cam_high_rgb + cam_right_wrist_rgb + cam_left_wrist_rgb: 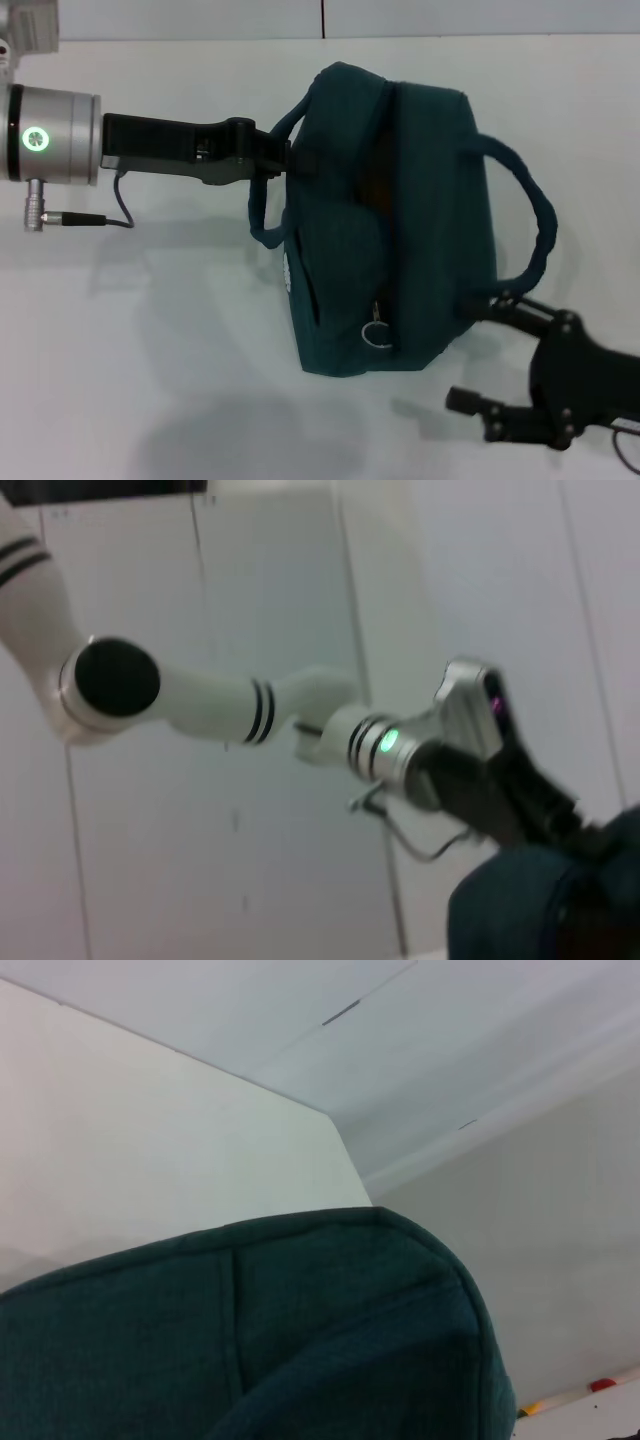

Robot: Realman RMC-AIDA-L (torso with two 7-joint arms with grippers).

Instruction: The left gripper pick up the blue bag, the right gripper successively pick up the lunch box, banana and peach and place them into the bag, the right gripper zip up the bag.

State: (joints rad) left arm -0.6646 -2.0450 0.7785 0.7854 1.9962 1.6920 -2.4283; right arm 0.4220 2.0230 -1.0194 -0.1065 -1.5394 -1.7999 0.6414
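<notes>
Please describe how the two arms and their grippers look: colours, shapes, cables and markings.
The left gripper is black, on a silver cylindrical wrist with a green ring light and a thin grey cable; its arm is white with black bands. The right gripper is a black claw of jointed links.

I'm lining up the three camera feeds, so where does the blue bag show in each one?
Head view: blue bag at centre, left gripper on its handle.
Left wrist view: fills the lower part.
Right wrist view: lower right corner.
Shared landmark: the bag's dark teal fabric.
</notes>
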